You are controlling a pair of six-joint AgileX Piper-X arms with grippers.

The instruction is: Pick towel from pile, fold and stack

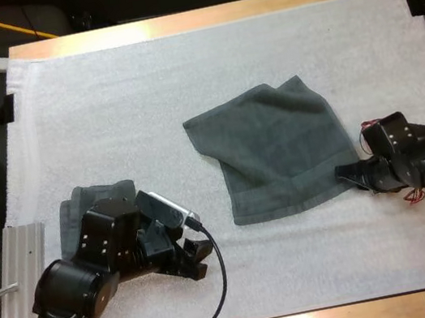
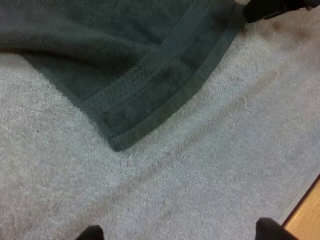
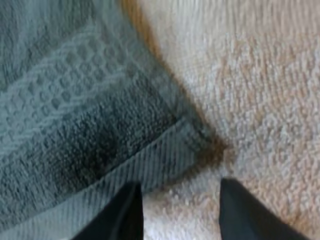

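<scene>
The towel lies opened out on the white mat, a little right of the tabletop's middle. It is mostly flat, with one flap doubled over along the side facing the far-left corner. It is dark grey-green terry with a woven band and a stitched hem along its near edge. I judge it light, limp and a bit grippy against the mat's nap. It should drape and sag rather than hold a shape, and dragging it will likely bunch it. Nothing about it is fragile or slippery. The corners on the hemmed edge look like the best places to take hold, since the cloth there is doubled and firm enough to pinch without gathering extra layers. The right claw sits low at the towel's near-right corner. Its fingers are spread apart, with the corner lying just ahead of them, and they pinch nothing. The left claw is held high over the tabletop's near-left area and points at the towel's near-left corner from a short way off. Its fingertips are also parted and empty. A pinch should go deep enough to catch the hem and not only the pile, and lifting both corners evenly should keep the sheet from twisting. A second towel of the same colour lies partly under the left arm toward the tabletop's left edge, and I cannot tell how neatly it is folded.
</scene>
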